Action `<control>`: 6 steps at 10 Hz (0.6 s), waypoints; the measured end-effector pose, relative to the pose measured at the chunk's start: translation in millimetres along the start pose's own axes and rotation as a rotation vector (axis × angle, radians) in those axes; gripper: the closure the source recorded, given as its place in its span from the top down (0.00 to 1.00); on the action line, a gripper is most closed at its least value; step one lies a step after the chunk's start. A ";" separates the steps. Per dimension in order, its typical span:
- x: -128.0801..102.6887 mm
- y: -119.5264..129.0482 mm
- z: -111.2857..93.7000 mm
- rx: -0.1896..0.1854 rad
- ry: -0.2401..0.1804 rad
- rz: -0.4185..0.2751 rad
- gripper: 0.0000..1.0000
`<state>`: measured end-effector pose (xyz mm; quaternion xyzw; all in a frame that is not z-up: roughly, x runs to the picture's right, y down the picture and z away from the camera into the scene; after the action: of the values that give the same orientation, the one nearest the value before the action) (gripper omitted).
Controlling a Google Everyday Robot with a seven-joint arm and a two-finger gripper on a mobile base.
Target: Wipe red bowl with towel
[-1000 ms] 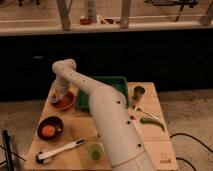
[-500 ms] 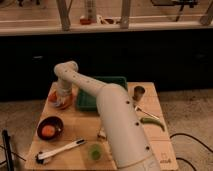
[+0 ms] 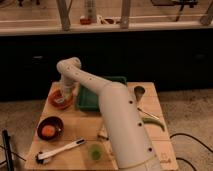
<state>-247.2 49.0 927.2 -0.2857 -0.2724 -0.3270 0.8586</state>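
Note:
The red bowl [image 3: 58, 98] is a shallow orange-red bowl at the far left of the wooden table [image 3: 85, 135]. My white arm reaches from the lower right across the table to it. The gripper [image 3: 65, 93] hangs straight down over the bowl, at or just inside its rim. Something pale shows under the gripper in the bowl; I cannot tell whether it is the towel.
A dark bowl [image 3: 49, 128] with an orange object sits at the front left. A white-handled brush [image 3: 60, 149] lies near the front edge, with a small green cup [image 3: 94, 151] beside it. A green tray [image 3: 92, 95] is behind the arm. A metal cup [image 3: 139, 93] stands at the right.
The arm's elbow has swung slightly between frames while the gripper stays over the red bowl with small shifts. The bowl stays in place.

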 end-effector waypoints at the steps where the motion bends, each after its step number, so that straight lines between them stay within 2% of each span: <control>1: 4.3 -6.6 1.4 0.003 0.008 -0.001 0.00; 4: 1.9 -22.8 14.8 0.006 0.001 -0.022 0.00; 6: -12.7 -32.2 23.8 0.007 -0.026 -0.067 0.00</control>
<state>-285.0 50.0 945.4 -0.2777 -0.2939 -0.3507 0.8447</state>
